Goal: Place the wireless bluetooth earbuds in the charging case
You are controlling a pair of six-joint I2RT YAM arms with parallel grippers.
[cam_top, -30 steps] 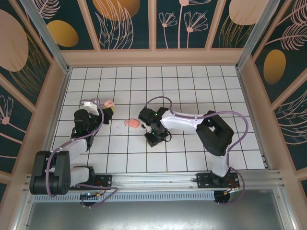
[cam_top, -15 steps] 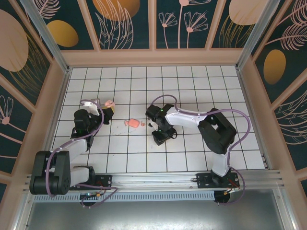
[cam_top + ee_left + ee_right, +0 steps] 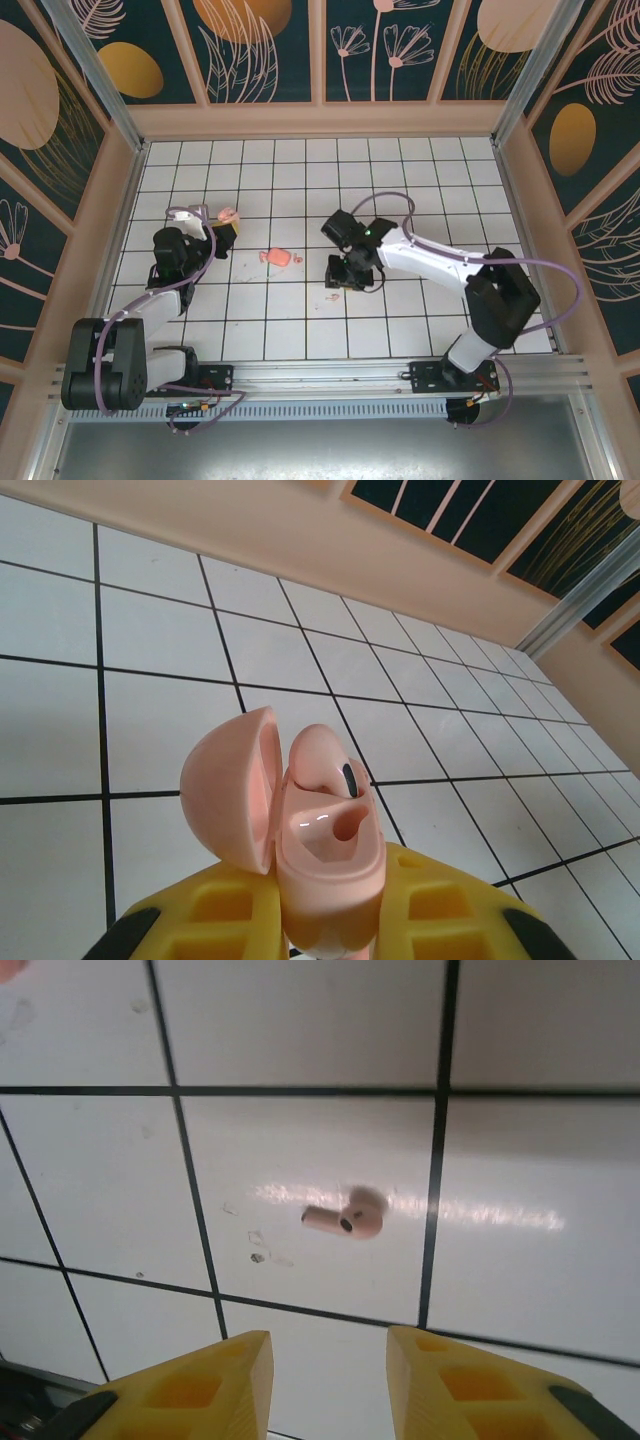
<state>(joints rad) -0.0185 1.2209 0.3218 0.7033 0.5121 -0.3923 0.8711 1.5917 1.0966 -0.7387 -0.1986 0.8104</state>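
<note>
- Earbud [image 3: 350, 1218] on tile: tiny, light, prob slick; pinch across stem.
- Right gripper [image 3: 328, 1380]: fingers parted, empty.
- Left gripper [image 3: 221, 234]: clenched on charging case [image 3: 320, 830], lid open.

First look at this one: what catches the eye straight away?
The open charging case stands out, pinched in the left hand at the left of the table, with one earbud seated and the neighbouring socket empty. The second earbud lies loose on a white tile just ahead of the right hand, whose fingers stand apart with nothing between them.
</note>
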